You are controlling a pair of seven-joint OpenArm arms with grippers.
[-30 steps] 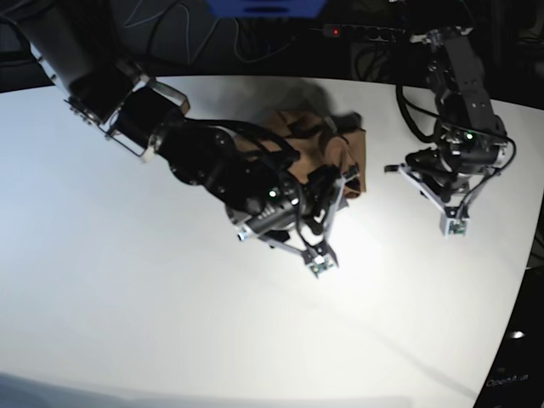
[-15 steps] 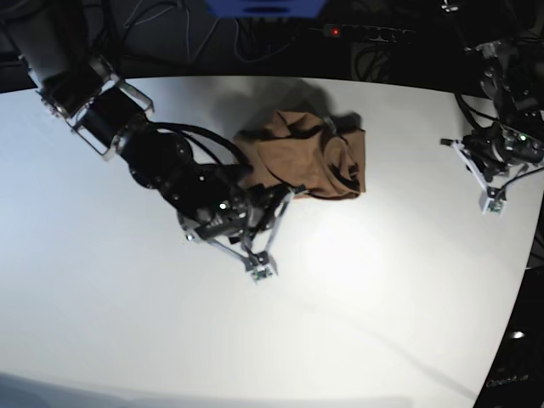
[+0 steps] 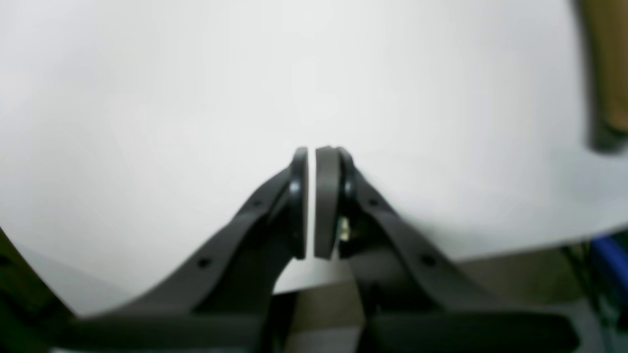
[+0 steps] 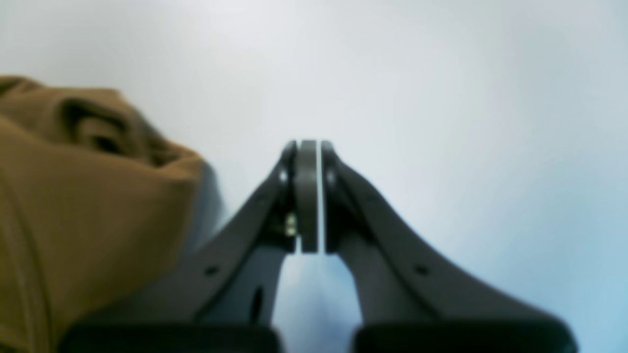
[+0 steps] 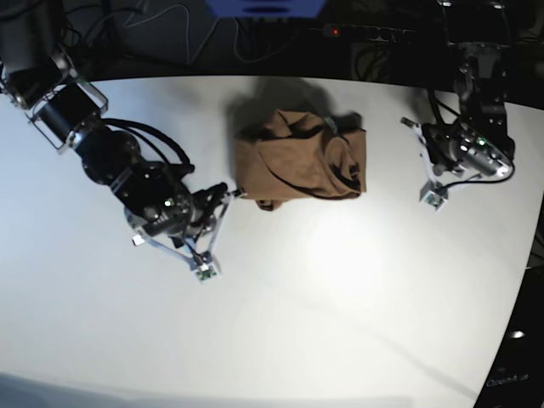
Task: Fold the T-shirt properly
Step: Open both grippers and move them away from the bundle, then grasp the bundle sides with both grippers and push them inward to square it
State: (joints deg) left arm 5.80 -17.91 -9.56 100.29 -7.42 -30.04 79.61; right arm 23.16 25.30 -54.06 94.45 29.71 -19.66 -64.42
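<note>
White counter (image 5: 340,306): broad matte surface, bare apart from one cloth item and two arms; dark cables and a power strip (image 5: 365,32) lie beyond its far edge.

T-shirt (image 5: 302,157): tan-brown, bunched into a rough rectangular bundle with loose folds, long axis running between the two grippers. Not yet a neat fold, by appearance.

Right gripper (image 5: 204,270): fingers pressed together, holding nothing, over bare counter. The T-shirt lies just beside it, at the left edge of its wrist view (image 4: 73,206); nearest cloth is the bundle's lower corner. Judged the nearer arm.

Left gripper (image 5: 433,197): fingers nearly touching, a thin slit between them, empty. The T-shirt lies apart from it, only a strip showing at the wrist view's right edge (image 3: 606,73).

Obstructions: none visible between either gripper and the cloth.
</note>
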